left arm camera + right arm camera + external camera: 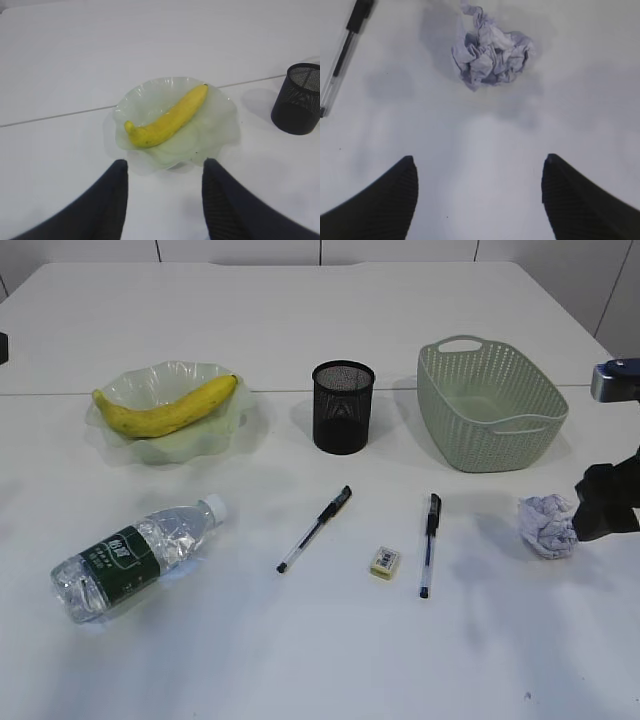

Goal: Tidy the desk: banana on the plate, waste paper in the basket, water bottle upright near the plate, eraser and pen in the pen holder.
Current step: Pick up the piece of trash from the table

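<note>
1. The waste paper (pixel 491 60), a crumpled pale lilac ball, is lying on the table (pixel 320 660) right of a pen (pixel 428 544), below the basket (pixel 490 405).
2. The right gripper (pixel 479 172) is hovering just short of it, jaws standing wide and empty; its arm is barely showing at the frame edge.
3. The left gripper (pixel 165 167) is hanging half open, empty, before the plate (pixel 220 125) holding the banana (pixel 167 117).

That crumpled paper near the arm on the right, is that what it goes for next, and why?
Probably yes. The right gripper is open and empty, with the waste paper lying on the table just ahead of its fingers, untouched. The basket stands close behind. A sensible small move would be to ease forward and down until the paper sits between the fingers. The banana already lies in the plate.
</note>
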Controlling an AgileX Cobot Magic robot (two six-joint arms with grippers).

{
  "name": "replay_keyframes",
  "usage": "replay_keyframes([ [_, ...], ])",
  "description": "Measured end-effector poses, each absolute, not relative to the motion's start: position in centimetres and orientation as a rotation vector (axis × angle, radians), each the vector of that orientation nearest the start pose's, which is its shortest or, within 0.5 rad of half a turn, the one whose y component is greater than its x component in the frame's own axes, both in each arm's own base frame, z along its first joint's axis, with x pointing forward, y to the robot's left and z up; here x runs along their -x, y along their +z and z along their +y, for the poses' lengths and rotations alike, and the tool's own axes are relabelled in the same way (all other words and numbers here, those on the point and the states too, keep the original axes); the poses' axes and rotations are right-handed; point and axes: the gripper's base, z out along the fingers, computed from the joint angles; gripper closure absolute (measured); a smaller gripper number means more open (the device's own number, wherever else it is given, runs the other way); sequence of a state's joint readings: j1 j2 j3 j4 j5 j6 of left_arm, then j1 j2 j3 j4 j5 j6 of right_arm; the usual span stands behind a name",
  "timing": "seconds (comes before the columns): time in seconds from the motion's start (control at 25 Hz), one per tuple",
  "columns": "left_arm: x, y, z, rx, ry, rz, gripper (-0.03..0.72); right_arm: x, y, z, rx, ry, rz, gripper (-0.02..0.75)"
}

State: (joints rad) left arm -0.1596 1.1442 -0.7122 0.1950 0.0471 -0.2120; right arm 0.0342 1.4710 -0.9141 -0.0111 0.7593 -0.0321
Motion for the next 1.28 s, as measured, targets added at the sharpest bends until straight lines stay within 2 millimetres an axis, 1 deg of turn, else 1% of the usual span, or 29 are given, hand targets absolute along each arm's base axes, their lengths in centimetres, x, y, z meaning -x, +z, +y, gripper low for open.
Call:
replay_keyframes([
  [0.12,-23.9,30.0,-3.7,-0.132,-0.105,1.955,0.347,-28.7,22.6,0.9,0.099,-0.011,2.778,0.163],
  [0.32,-23.8,30.1,-3.7,-0.131,-0.103,1.957,0.347,-31.0,22.9,1.0,0.095,-0.011,2.747,0.162],
  [0.6,-23.8,30.1,-3.7,-0.129,-0.104,1.960,0.347,-33.6,22.3,1.1,0.095,-0.011,2.752,0.162],
  [0.92,-23.8,30.1,-3.7,-0.128,-0.104,1.960,0.347,-35.1,20.4,1.1,0.095,-0.010,2.797,0.162],
  [1.08,-23.8,30.1,-3.7,-0.128,-0.104,1.960,0.347,-35.5,19.2,1.1,0.103,-0.019,2.819,0.162],
  [1.28,-23.8,30.1,-3.7,-0.128,-0.104,1.960,0.347,-36.0,18.3,1.0,0.124,-0.041,2.829,0.162],
])
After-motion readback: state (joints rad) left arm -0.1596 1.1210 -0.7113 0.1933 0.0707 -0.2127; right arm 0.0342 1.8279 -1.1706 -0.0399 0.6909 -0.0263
